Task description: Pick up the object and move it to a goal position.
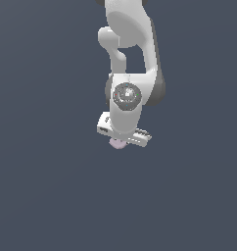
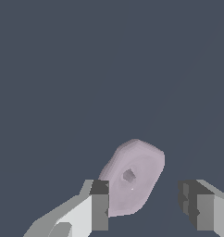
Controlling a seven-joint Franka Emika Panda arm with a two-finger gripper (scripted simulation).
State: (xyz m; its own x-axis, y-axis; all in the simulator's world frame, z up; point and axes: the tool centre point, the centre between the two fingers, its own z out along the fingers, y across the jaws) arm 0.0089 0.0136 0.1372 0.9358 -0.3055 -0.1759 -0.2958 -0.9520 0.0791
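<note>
Clearly we are at the approach, with nothing gripped yet. Reading the wrist view from its left finger across, our gripper (image 2: 144, 203) has its two dark-padded fingers (image 2: 100, 206) spread well apart. The pale pink-lilac object (image 2: 132, 178) lies between them, close against the left pad and possibly touching it, while a clear gap separates it from the right pad. It rests on the plain slate-grey floor (image 2: 63, 69), its broad face with the small hole turned toward the camera.

From the exterior view, the white arm (image 1: 128, 29) hangs straight down over the spot, and only a sliver of the object (image 1: 117, 143) peeps out under the hand, on the exterior view's left.

We judge the piece to be light and stiff, a chunky solid with rounded edges that could slip if pinched near a corner. Taking it across its narrow width, on the flatter flanks level with the hole, looks safest to us. Centring it between the pads first would avoid nudging it sideways as they close.
</note>
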